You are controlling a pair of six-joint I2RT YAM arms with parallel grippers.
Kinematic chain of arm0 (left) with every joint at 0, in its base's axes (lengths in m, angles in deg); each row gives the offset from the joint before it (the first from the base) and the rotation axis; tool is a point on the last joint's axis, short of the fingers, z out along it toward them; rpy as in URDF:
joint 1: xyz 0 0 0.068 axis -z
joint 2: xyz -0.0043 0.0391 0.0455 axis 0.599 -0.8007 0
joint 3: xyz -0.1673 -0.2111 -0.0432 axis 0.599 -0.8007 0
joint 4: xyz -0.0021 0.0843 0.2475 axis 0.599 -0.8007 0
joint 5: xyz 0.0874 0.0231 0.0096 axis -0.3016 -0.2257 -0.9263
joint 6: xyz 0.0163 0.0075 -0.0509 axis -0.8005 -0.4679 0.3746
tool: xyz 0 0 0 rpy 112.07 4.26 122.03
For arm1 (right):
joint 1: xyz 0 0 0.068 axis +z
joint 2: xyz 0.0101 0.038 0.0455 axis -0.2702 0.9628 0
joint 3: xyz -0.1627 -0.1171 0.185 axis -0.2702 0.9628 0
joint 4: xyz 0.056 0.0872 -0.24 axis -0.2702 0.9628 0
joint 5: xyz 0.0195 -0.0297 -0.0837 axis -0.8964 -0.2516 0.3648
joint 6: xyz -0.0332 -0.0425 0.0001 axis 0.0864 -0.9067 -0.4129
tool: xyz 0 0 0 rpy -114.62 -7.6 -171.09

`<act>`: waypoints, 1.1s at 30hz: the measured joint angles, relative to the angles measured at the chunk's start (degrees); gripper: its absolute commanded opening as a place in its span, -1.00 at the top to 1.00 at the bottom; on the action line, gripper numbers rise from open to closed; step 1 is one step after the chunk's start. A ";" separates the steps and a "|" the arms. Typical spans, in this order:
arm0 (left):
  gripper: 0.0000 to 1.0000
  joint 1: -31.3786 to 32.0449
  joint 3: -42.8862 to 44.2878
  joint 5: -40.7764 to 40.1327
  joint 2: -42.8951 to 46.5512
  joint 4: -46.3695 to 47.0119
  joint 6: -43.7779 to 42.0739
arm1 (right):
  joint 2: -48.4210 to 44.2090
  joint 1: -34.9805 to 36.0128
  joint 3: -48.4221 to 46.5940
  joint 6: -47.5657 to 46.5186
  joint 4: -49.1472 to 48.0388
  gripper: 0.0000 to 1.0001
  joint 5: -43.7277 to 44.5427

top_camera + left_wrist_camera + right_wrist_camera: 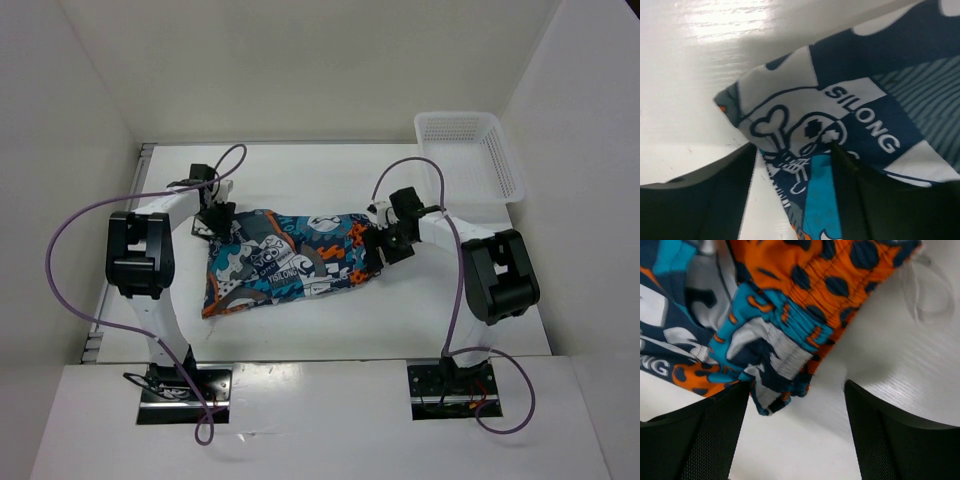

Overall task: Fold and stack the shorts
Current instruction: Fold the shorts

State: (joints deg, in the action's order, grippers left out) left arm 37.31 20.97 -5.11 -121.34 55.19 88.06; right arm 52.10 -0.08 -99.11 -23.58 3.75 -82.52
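Shorts [285,262]: lying mid-tabletop [300,175], stretched between both arms
Left fingers [214,222]: spread apart, straddling the cloth's far left corner
Right fingers [384,243]: spread apart, at the orange waistband edge

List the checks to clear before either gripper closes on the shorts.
1. The left gripper stands open: ok.
2. A corner of the shorts lies between its fingers: ok.
3. The right gripper stands open: ok.
4. The waistband lies between the right fingers: ok, though it sits close to one finger.
5. The shorts lie flat on the table: not ok, the cloth is bunched at the waistband.
6. The white mesh basket is apart from both arms: ok, in the far right corner.
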 measured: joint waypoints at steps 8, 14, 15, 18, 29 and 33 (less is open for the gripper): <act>0.59 -0.35 -0.52 1.79 0.09 1.62 0.07 | 4.20 0.00 -0.59 4.24 -3.04 0.78 -2.62; 0.66 -1.42 -0.28 2.99 -0.02 1.62 0.17 | 4.42 -0.55 -0.76 5.27 -3.15 1.00 -2.56; 0.66 -1.73 -0.07 2.91 -0.15 1.62 0.17 | 4.42 -0.76 -0.85 5.18 -3.13 1.00 -2.58; 0.63 -2.54 0.55 2.75 -0.50 1.77 0.20 | 4.42 -1.60 -1.31 3.74 -3.15 1.00 -1.97; -0.11 -2.45 0.59 1.27 -0.39 2.32 0.04 | 3.19 -2.29 -1.97 -4.20 -1.88 -0.35 -0.13; -0.20 -1.88 -0.26 1.46 0.31 2.23 0.00 | 2.23 -2.36 -2.80 -5.25 -0.02 -0.45 -1.51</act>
State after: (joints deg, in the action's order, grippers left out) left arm 35.44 20.71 -3.65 -121.04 57.42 88.06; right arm 54.33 -2.44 -101.90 -28.83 3.73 -84.03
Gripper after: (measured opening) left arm 0.581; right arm 0.702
